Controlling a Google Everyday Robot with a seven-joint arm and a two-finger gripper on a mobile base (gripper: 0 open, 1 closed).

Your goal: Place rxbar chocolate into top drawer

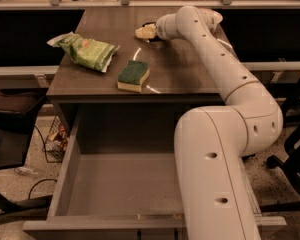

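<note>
Open top drawer (125, 184) (gripper (146, 32) over far table (182, 74))

No readable text, though the green snack bag (85, 51) may bear print; the gripper (146, 32) is at the table's (175, 71) far side.

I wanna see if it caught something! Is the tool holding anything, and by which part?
Cannot be told. The tool is low over the table's far side, beyond the sponge, hiding anything beneath it.
</note>
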